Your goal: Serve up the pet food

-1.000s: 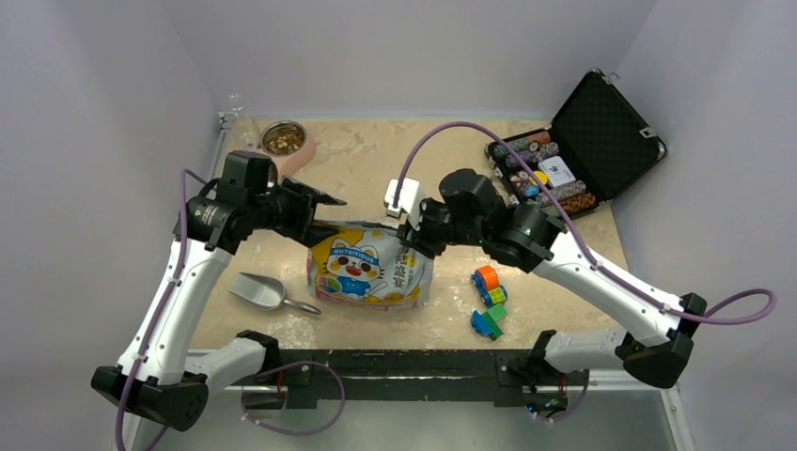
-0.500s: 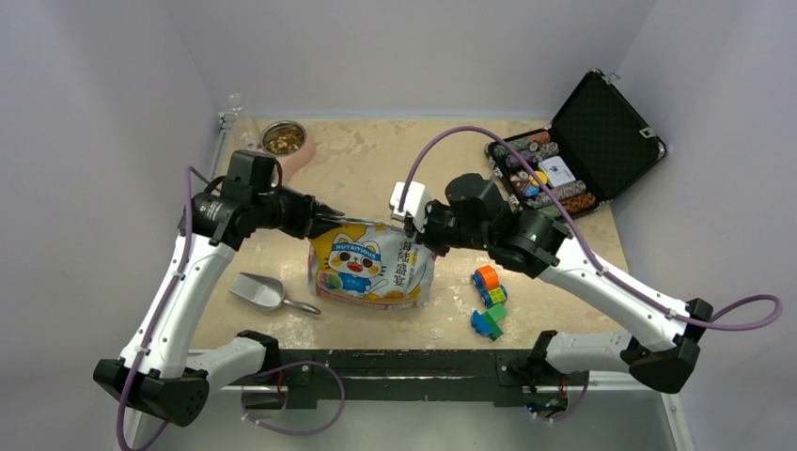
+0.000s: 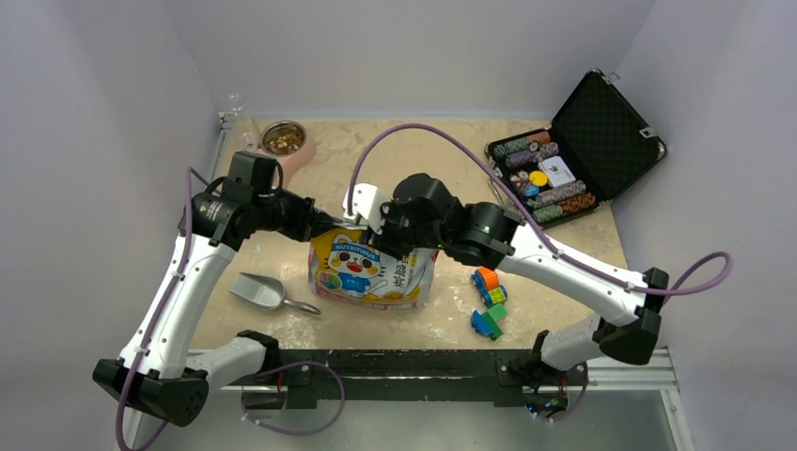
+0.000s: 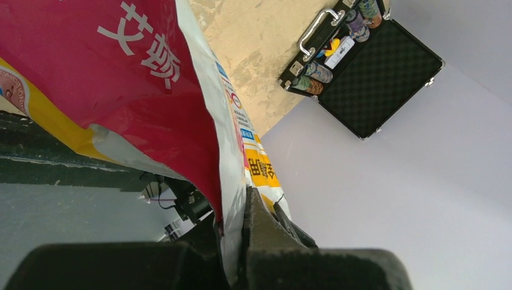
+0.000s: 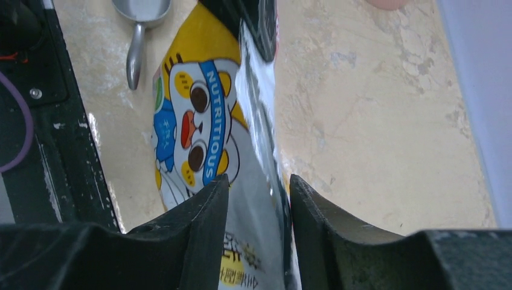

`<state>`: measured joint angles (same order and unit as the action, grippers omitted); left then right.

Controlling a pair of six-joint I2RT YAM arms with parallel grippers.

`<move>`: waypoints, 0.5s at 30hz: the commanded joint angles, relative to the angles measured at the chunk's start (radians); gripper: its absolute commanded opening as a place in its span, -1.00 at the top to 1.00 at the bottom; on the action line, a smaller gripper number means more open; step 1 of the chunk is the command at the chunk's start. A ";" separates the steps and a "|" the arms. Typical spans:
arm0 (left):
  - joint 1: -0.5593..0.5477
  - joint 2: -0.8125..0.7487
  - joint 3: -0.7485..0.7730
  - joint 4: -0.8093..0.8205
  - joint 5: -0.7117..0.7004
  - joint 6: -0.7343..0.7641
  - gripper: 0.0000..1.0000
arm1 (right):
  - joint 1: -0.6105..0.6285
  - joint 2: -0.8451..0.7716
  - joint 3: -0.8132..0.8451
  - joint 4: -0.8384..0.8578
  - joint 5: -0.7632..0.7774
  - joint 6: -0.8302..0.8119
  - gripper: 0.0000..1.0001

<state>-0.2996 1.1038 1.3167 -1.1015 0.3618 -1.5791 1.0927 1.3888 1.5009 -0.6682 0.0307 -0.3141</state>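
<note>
The pet food bag (image 3: pixel 368 271), white, yellow and red with a cartoon cat, stands at the table's middle. My left gripper (image 3: pixel 331 222) is shut on its upper left edge; the left wrist view has the white and red film (image 4: pixel 151 78) pinched between the fingers (image 4: pixel 265 241) of that gripper (image 4: pixel 232 208). My right gripper (image 3: pixel 376 228) is open astride the bag's top edge, and the right wrist view shows the bag (image 5: pixel 205 133) running between this gripper's (image 5: pixel 256 184) spread fingers with gaps either side. Brown kibble (image 3: pixel 283 139) lies in a steel bowl at the back left.
A grey metal scoop (image 3: pixel 259 291) lies left of the bag, its handle (image 5: pixel 134 57) in the right wrist view. An open black case of poker chips (image 3: pixel 554 174) is at the back right. Coloured toy blocks (image 3: pixel 489 285) (image 3: pixel 488 322) lie right of the bag.
My left gripper has shut on the bag's upper left edge. My right gripper, already part open, has slid left along the top edge.
</note>
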 commanded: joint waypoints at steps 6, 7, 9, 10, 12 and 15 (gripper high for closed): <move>-0.007 -0.031 0.098 -0.029 0.082 -0.015 1.00 | 0.040 0.208 0.300 -0.064 0.121 -0.012 0.25; -0.007 -0.031 0.101 -0.027 0.085 -0.017 1.00 | 0.042 0.227 0.320 -0.076 0.124 -0.013 0.29; -0.007 -0.021 0.114 -0.034 0.092 -0.018 1.00 | 0.045 0.251 0.345 -0.080 0.171 -0.003 0.50; -0.007 -0.017 0.120 -0.036 0.092 -0.018 1.00 | 0.045 0.258 0.353 -0.085 0.182 0.001 0.68; -0.007 -0.007 0.130 -0.048 0.092 -0.023 1.00 | 0.045 0.265 0.359 -0.105 0.206 -0.007 1.00; -0.006 -0.006 0.141 -0.056 0.078 -0.048 1.00 | 0.052 0.216 0.278 -0.081 0.266 -0.016 1.00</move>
<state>-0.3016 1.1217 1.3724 -1.2026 0.3676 -1.5906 1.1522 1.6516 1.8118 -0.7799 0.1589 -0.3157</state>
